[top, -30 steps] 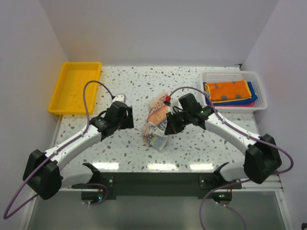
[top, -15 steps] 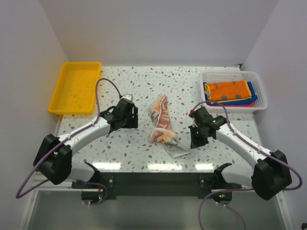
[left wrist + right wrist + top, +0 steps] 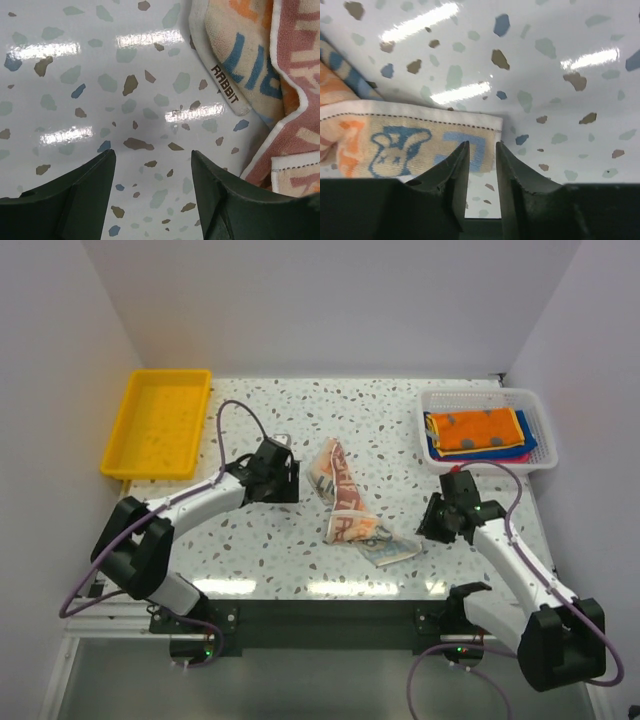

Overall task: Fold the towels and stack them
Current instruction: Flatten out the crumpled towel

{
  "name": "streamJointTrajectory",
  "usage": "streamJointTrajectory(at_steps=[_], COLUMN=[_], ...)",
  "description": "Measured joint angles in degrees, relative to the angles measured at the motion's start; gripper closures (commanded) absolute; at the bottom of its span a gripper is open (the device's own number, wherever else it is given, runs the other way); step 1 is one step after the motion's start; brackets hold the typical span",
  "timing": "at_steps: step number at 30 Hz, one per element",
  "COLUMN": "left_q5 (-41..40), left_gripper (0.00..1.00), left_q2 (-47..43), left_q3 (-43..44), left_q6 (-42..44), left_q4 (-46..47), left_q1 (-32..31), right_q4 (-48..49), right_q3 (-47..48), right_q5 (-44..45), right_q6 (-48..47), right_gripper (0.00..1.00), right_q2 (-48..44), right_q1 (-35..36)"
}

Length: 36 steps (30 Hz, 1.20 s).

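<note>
My right claw (image 3: 428, 527) sits nearest, low over the desk (image 3: 250, 550). Its fingers are barely parted, with a thin slit between them, and they grip nothing. On my right wrist camera, the hemmed corner of the orange-blue printed towel (image 3: 395, 135) lies flat just beyond the tips.

From above, that towel (image 3: 345, 505) lies crumpled in the middle of the desk. It runs from 12 o'clock down toward 5 o'clock, and its near corner is at 8 o'clock from my right claw.

Farther in, my left claw (image 3: 292, 485) is spread wide over bare speckled desk and holds nothing. The towel's rolled edge is close by at its 3 o'clock.

At the far side, at 2 o'clock, the white basket (image 3: 485, 393) holds the orange towel (image 3: 478, 428) on top, with the blue towel (image 3: 525, 448) and the pink towel (image 3: 515, 457) peeking out beneath. The yellow tray (image 3: 160, 420) sits at 10 o'clock.
</note>
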Motion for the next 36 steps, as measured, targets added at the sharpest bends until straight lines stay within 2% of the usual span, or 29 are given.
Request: streamJointTrajectory(at_steps=[1, 4, 9, 14, 24, 28, 36], left_q5=[0.37, 1.03, 1.14, -0.46, -3.89, -5.57, -9.60], left_gripper=[0.34, 0.36, 0.42, 0.43, 0.41, 0.41, 0.42], left_q2=[0.76, 3.26, 8.55, 12.70, 16.52, 18.38, 22.25], left_q3=[0.28, 1.40, 4.20, 6.21, 8.28, 10.03, 14.25], left_q6=[-0.15, -0.50, -2.25, -4.50, -9.51, -10.93, -12.39], left_q4=[0.46, 1.51, 3.10, 4.48, 6.47, 6.95, 6.69], left_q1=[-0.02, -0.09, -1.09, -3.87, -7.85, -8.83, -10.51], right_q4=[0.24, 0.98, 3.63, 7.52, 10.38, 11.82, 12.57], right_q3=[0.92, 4.79, 12.26, 15.37, 16.39, 15.61, 12.63], right_q5=[0.07, 0.46, 1.11, -0.48, -2.34, -2.56, -2.84], right_q6=[-0.44, -3.56, -8.31, -10.56, -13.62, -14.14, -14.91], right_gripper=[0.60, 0.55, 0.51, 0.50, 0.49, 0.38, 0.37], right_q2=[-0.07, 1.77, 6.49, 11.30, 14.01, 13.73, 12.48], right_q1=[0.04, 1.27, 8.57, 13.46, 13.68, 13.68, 13.68])
